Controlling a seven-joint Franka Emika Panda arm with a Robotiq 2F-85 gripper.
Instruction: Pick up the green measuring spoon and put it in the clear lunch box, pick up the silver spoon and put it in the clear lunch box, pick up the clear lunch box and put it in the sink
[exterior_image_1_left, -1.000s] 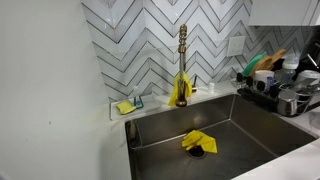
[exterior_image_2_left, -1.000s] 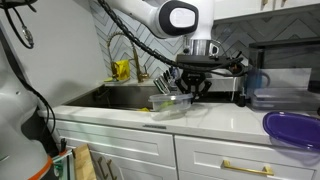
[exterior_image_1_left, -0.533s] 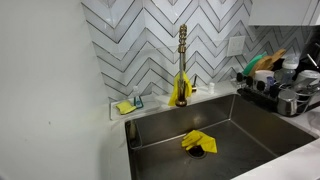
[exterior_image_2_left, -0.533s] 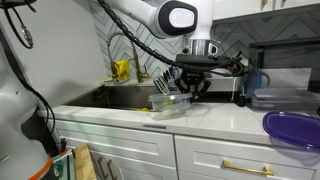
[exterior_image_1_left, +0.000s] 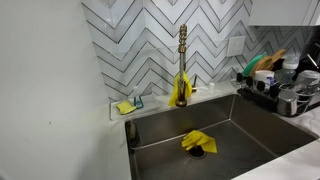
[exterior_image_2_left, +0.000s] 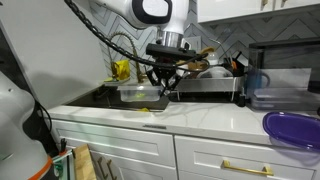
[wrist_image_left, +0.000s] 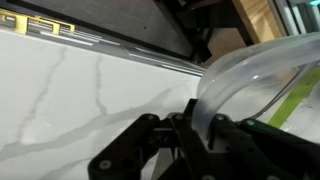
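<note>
The clear lunch box (exterior_image_2_left: 138, 93) hangs in the air over the sink's near edge in an exterior view. My gripper (exterior_image_2_left: 163, 85) is shut on its rim. In the wrist view my gripper (wrist_image_left: 197, 128) pinches the clear lunch box's wall (wrist_image_left: 235, 75), and a green measuring spoon (wrist_image_left: 298, 92) shows inside at the right edge. The silver spoon is not discernible. The sink (exterior_image_1_left: 222, 120) shows from above with a yellow rubber glove (exterior_image_1_left: 197, 141) at its bottom.
A gold faucet (exterior_image_1_left: 182, 60) stands behind the sink. A dish rack (exterior_image_2_left: 205, 88) with dishes sits on the counter beyond the gripper; it also shows in an exterior view (exterior_image_1_left: 280, 90). A purple container (exterior_image_2_left: 292, 129) and a clear lidded box (exterior_image_2_left: 283, 99) sit on the white counter (exterior_image_2_left: 200, 115).
My gripper has lifted the clear lunch box off the counter and carried it toward the sink. The sink's contents have not changed.
</note>
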